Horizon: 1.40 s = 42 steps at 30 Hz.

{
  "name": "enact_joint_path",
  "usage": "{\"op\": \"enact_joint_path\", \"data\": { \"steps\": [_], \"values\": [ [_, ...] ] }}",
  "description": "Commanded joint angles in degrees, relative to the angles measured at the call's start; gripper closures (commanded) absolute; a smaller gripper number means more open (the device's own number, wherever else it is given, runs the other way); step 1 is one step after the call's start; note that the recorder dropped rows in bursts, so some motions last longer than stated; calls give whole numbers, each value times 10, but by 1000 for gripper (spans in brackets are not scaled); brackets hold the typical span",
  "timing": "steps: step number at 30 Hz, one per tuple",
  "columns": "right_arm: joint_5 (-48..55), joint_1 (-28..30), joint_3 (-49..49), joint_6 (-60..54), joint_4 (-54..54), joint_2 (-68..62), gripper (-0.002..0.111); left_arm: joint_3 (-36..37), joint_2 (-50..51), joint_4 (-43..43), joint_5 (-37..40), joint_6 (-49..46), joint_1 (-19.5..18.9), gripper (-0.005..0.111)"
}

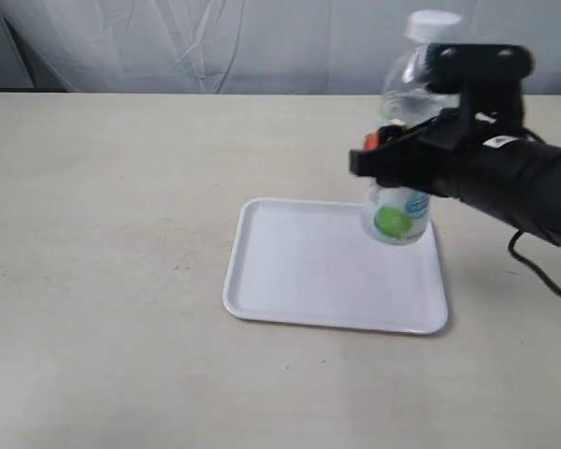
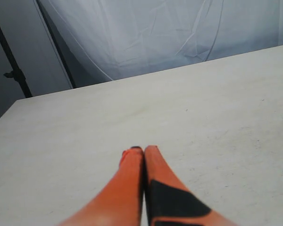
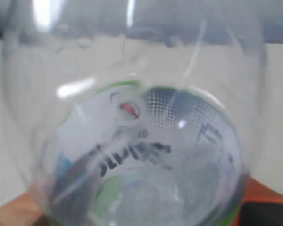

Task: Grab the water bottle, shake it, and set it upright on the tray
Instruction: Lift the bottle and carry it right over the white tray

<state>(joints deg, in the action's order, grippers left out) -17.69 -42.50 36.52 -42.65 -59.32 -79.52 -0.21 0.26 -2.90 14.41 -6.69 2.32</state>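
Observation:
The water bottle [image 1: 399, 210] is upright with its white cap on top, held over the tray's far right corner. My right gripper [image 1: 393, 154] is shut on its middle, orange finger pads showing on the left side of the bottle. Whether its base touches the white tray [image 1: 299, 271] I cannot tell. In the right wrist view the clear bottle [image 3: 137, 141] fills the frame, its label seen through the plastic, with orange fingertips [image 3: 14, 212] at both sides. My left gripper [image 2: 144, 149] is shut on nothing above bare table; it is out of the exterior view.
The beige table [image 1: 103, 215] spreads around the tray. A white cloth backdrop [image 1: 215, 42] hangs behind the table's far edge. A dark stand pole [image 2: 12, 70] shows beyond the table in the left wrist view.

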Motion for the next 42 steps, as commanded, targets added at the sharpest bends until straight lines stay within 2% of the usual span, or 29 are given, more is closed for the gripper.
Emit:
{"op": "enact_joint_path", "data": {
  "steps": [1, 2, 4, 6, 7, 8, 11, 12, 14, 16, 19, 22, 25, 30, 38, 42],
  "values": [
    [171, -14, 32, -18, 147, 26, 109, 2, -3, 2, -8, 2, 1, 106],
    [181, -18, 33, -10, 208, 34, 109, 2, -3, 2, -8, 2, 1, 106],
    [81, 5, 16, 20, 189, 48, 109, 2, -3, 2, -8, 2, 1, 106],
    [-43, 26, 2, 50, 33, 52, 109, 2, -3, 2, -8, 2, 1, 106],
    [-45, 27, 4, 48, -28, 52, 109, 2, -3, 2, -7, 2, 1, 106],
    [7, 24, 11, 22, -18, 52, 109, 2, -3, 2, -7, 2, 1, 106],
    [143, 7, 24, -62, 186, 52, 109, 2, -3, 2, -7, 2, 1, 106],
    [126, 11, 18, -58, 186, 52, 109, 2, -3, 2, -7, 2, 1, 106],
    [16, 40, 3, -33, 51, 55, 109, 2, -3, 2, -8, 2, 1, 106],
    [3, 49, 18, -59, -20, 75, 109, 2, -3, 2, -8, 2, 1, 106],
    [76, 39, 56, -103, 25, 127, 109, 2, -3, 2, -8, 2, 1, 106],
    [95, 30, 74, -103, 22, 173, 109, 2, -3, 2, -8, 2, 1, 106],
    [97, 28, 37, -103, 8, 165, 109, 2, -3, 2, -8, 2, 1, 106],
    [132, 28, -32, -103, -11, 80, 109, 2, -3, 2, -8, 2, 1, 106],
    [131, 24, 92, -105, 3, 214, 109, 2, -3, 2, -8, 2, 1, 106],
    [187, 24, 32, -105, 3, 163, 109, 2, -3, 2, -8, 2, 1, 106]
  ]
}}
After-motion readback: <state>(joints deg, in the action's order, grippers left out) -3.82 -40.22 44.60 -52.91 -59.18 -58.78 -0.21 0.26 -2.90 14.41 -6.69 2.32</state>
